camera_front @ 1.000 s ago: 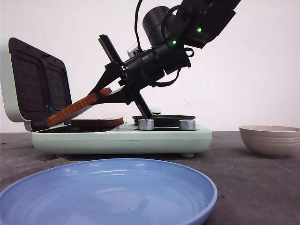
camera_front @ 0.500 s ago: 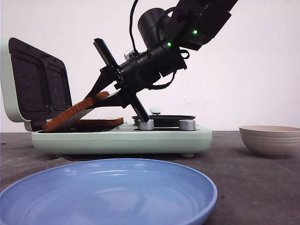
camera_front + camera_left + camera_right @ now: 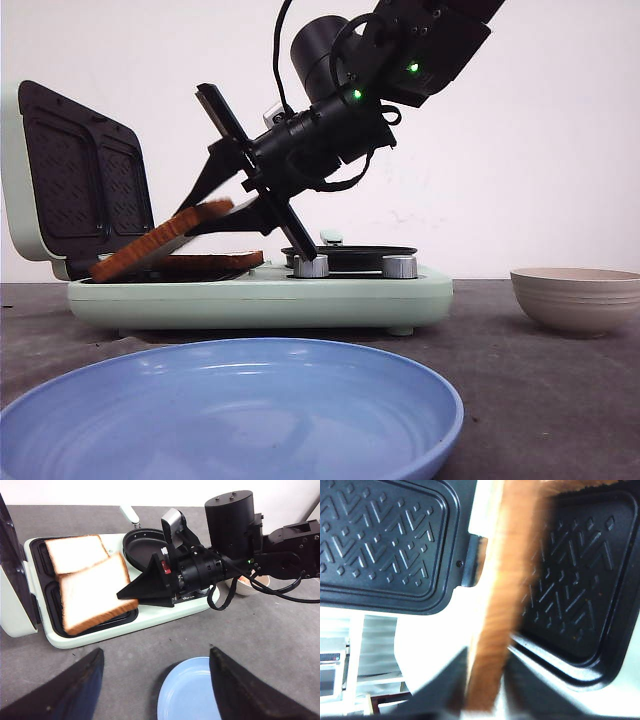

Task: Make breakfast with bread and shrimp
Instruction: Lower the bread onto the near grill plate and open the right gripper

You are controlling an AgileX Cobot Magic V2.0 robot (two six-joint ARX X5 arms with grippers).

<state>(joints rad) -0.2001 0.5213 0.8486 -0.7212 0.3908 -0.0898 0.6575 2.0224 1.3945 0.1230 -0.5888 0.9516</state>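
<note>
I see a dark grey tabletop point(image 3: 560, 400) in front of a plain white wall point(image 3: 540, 140). A pale green sandwich maker point(image 3: 260, 295) sits on it with its lid point(image 3: 60, 180) standing open at the left and a round black pan point(image 3: 142, 542) on its right half. A blue plate point(image 3: 230, 415) lies nearest me, and a beige bowl point(image 3: 578, 297) stands off to the right. One slice of bread point(image 3: 75, 553) lies flat in the far slot of the grill plate. My right gripper point(image 3: 215, 205) reaches down from the upper right and is clamped on the edge of the second slice point(image 3: 95, 592), which I see tilted: its low end rests at the left of the grill by the lid, its high end sits between the fingers, and it overlaps the near corner of the flat slice. In the right wrist view the brown crust point(image 3: 502, 595) runs straight up from between the two fingers. My left gripper point(image 3: 155, 680) hangs above the near table with its fingers spread wide and nothing between them.
</note>
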